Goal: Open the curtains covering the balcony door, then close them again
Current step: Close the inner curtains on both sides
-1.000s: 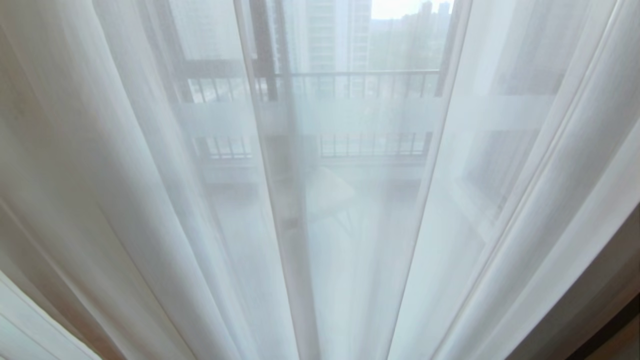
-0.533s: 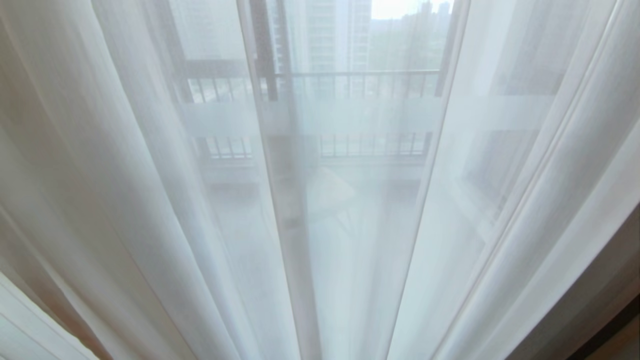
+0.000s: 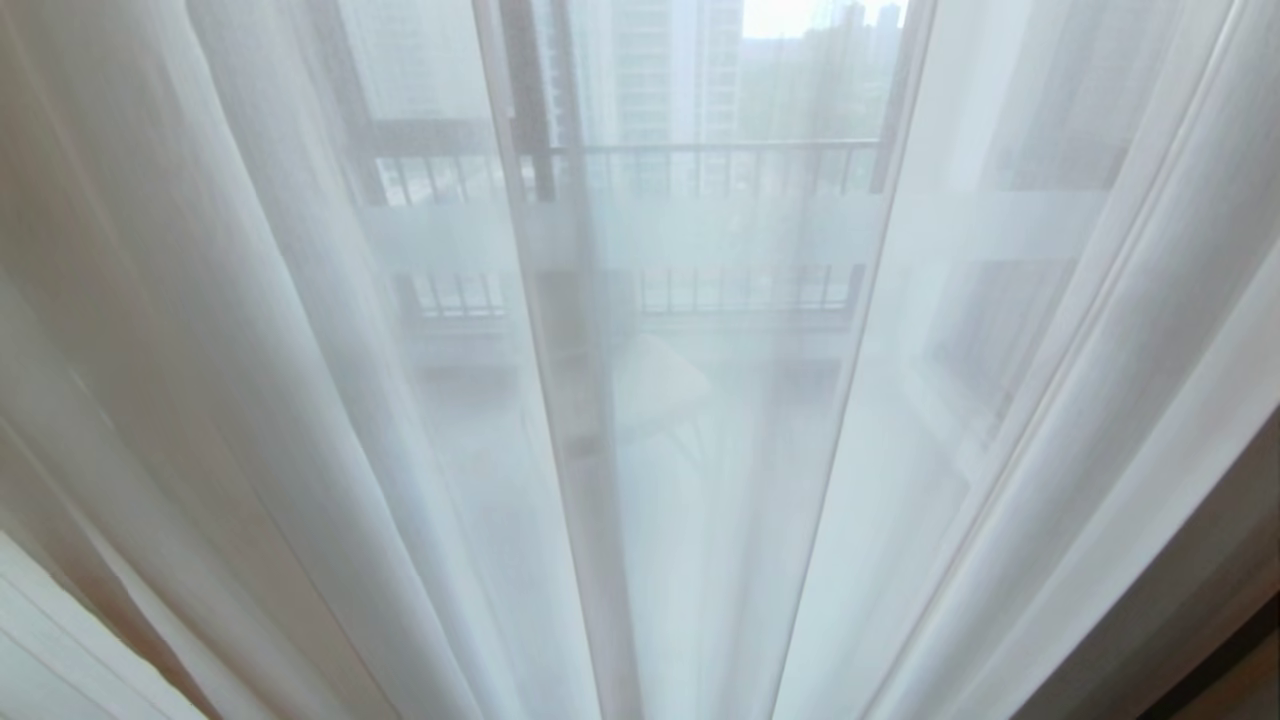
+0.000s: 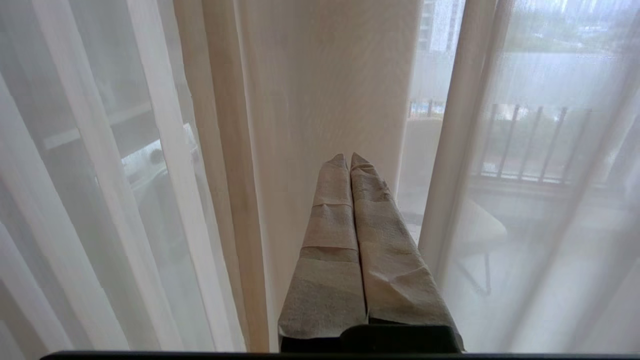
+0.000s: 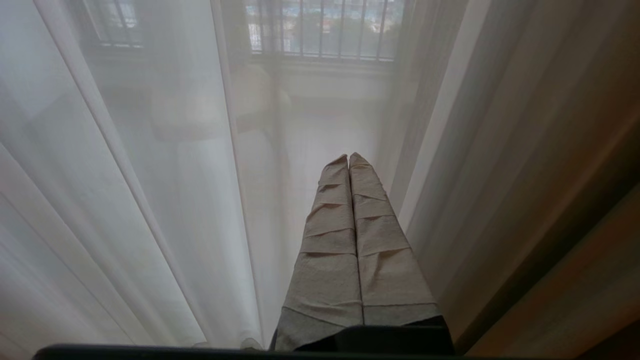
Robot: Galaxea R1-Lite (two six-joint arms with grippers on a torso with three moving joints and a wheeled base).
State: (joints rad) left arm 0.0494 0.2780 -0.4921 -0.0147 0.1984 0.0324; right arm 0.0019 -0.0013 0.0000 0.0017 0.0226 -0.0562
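Curtains: the sheer white curtain [image 3: 300, 420] fills the head view from edge to edge in long folds, so it is drawn across. A strip of thicker, darker drape [image 3: 1190, 600] shows only in the lower right corner of that view.
Balcony door: behind the sheer cloth, in the upper middle of the head view, dark frame posts [image 3: 530, 110] and a pale frosted band [image 3: 700, 228] come through the fabric. The door looks wholly covered.
Beyond the glass: a railing [image 3: 720, 165] crosses the upper middle of the frame, with tall buildings [image 3: 660, 70] above it and a pale chair [image 3: 655, 385] near the centre.
Left gripper: in the left wrist view the left gripper [image 4: 348, 156] sits in the lower middle, its cloth-wrapped fingers [image 4: 330, 220] pressed flat together. It points at a broad opaque-looking fold [image 4: 325, 90]. No cloth shows between the fingers, though I cannot tell if the tips touch the fold.
Why so: it has just closed from wide open at the curtain, so gripping the cloth seems the likeliest aim here.
Right gripper: the right gripper [image 5: 348, 156], lower middle of its own view, also has its fingers [image 5: 330, 225] pressed together and holds nothing. It hangs close to the sheer cloth with the darker drape [image 5: 550, 150] along the right of the frame.
Progress: judging by the covered glass, either opening is not yet under way or the curtains are already closed again.
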